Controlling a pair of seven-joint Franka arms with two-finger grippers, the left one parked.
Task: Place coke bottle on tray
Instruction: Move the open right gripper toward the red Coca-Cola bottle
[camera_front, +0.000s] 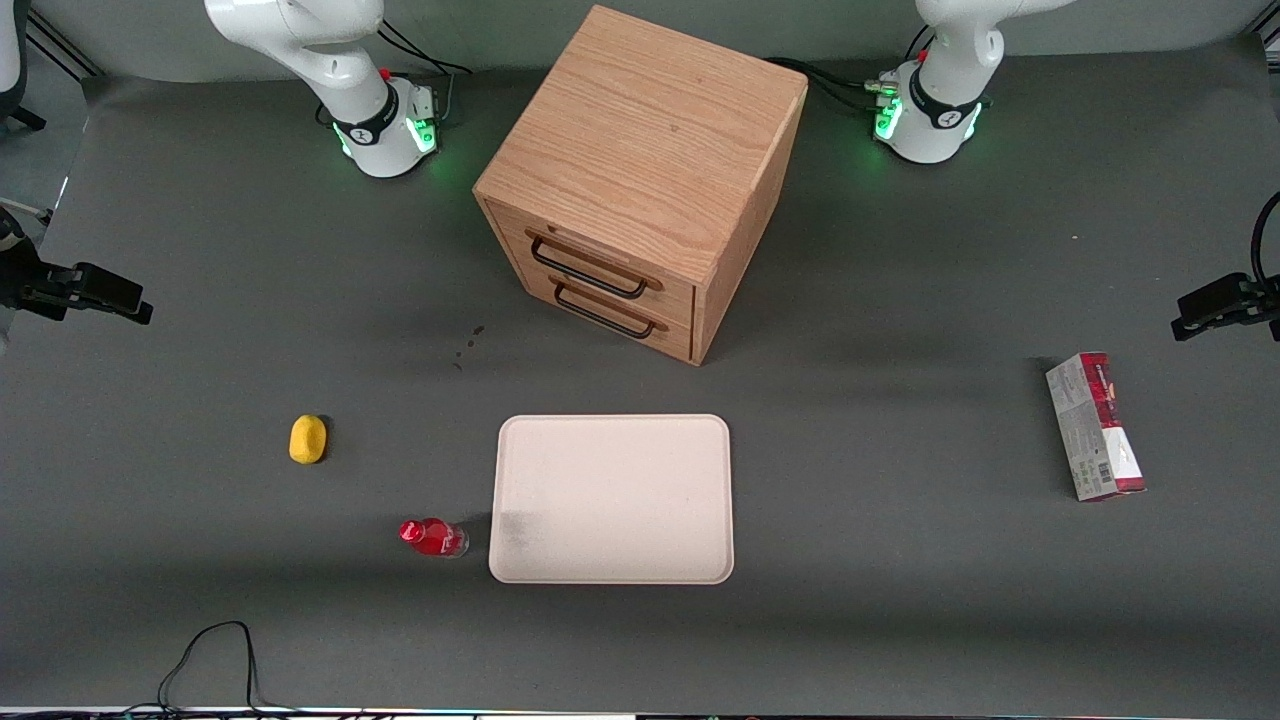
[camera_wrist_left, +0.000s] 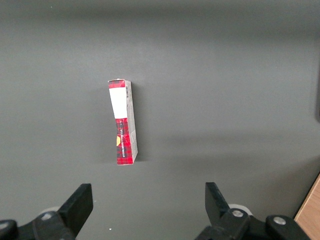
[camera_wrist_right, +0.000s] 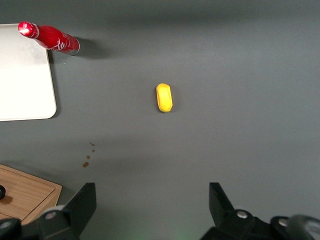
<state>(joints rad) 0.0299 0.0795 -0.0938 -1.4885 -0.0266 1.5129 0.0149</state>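
Pincer (camera_wrist_right: 150, 207) spread, high above table (camera_wrist_right: 240, 75)

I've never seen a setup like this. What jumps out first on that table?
The big wooden drawer cabinet stands farthest from the front camera, with the cream tray lying bare in front of its drawers. The red coke bottle stands on the table right beside the tray, and a yellow lump sits a little farther off. The gripper hangs above the table near that lump, jaws wide open and holding nothing.
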